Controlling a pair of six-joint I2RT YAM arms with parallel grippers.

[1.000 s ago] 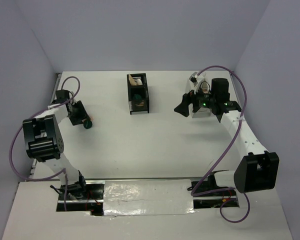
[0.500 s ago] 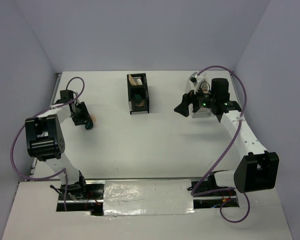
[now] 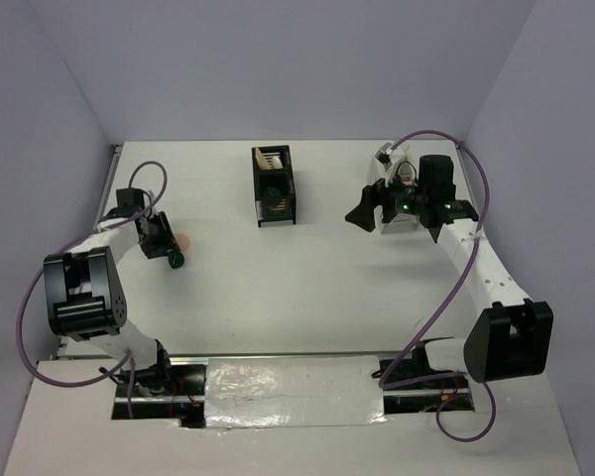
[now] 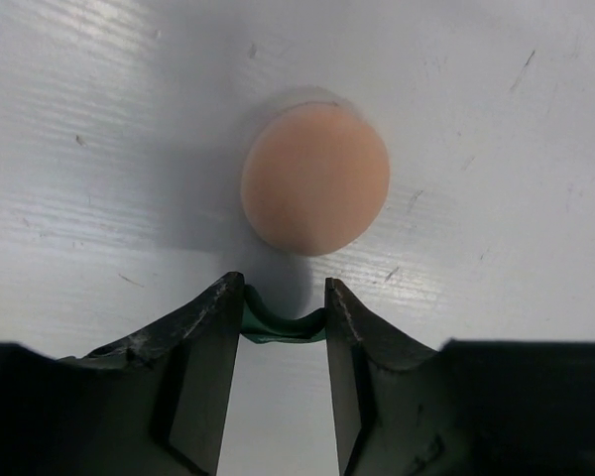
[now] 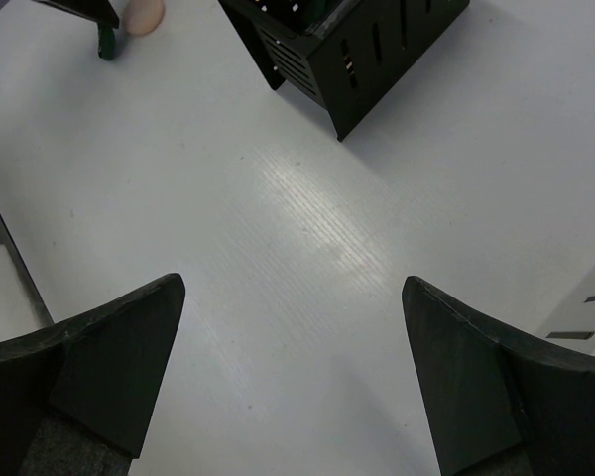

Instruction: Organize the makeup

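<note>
Green compact [image 4: 283,332] | pinched by left gripper [image 4: 283,288] | peach puff [image 4: 315,183] just beyond

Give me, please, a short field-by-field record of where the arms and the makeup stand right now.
left gripper: closed on the dark green compact, low over the table
right gripper: open, holding nothing, above bare table
peach puff: flat on the table, just beyond the left fingertips, not gripped
black organizer: far centre, items inside

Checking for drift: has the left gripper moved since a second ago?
Yes: the left gripper shifted toward the near edge, judged against the black box.
</note>
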